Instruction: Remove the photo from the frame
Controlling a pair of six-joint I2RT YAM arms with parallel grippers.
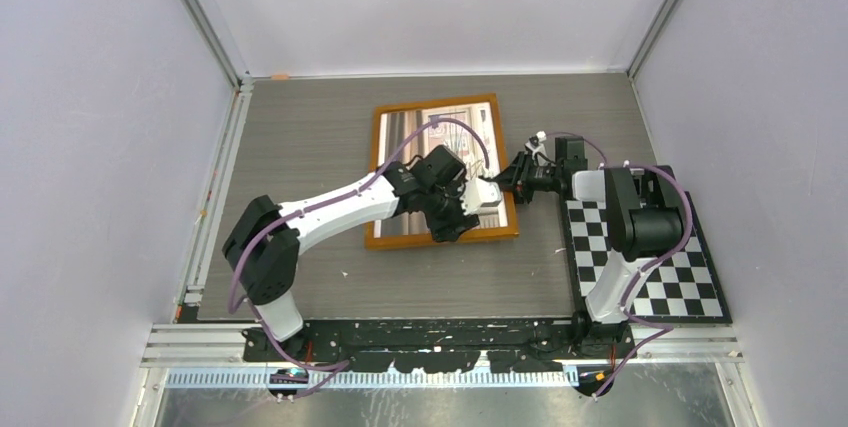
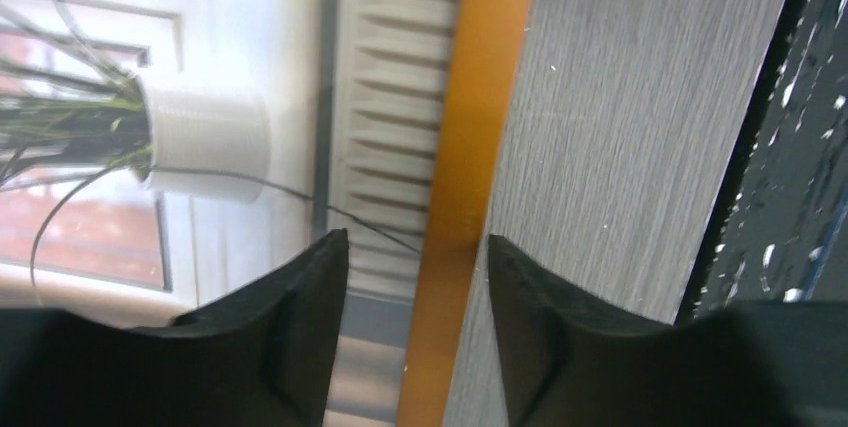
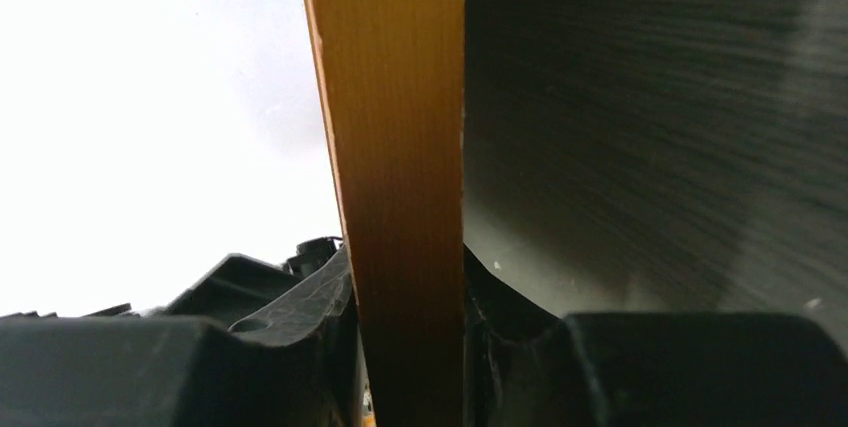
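right pincer [image 3: 405, 282] looks clamped on the edge of the thin orange-brown wooden picture frame [image 3: 400, 97]; left pincer [image 2: 418, 247] straddles it, jaws apart. i'd lift slowly, no twisting.

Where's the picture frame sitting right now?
In the top view, the frame is held up, picture side up, over the middle of the table, just left of the checkered mat; the right gripper meets its right edge.

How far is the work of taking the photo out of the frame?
Done: nothing; the photo is inside the frame, face up. In hand: the right gripper pinches the frame's border, the left gripper straddles it, open. Left: probably flip it, open it, remove the photo.
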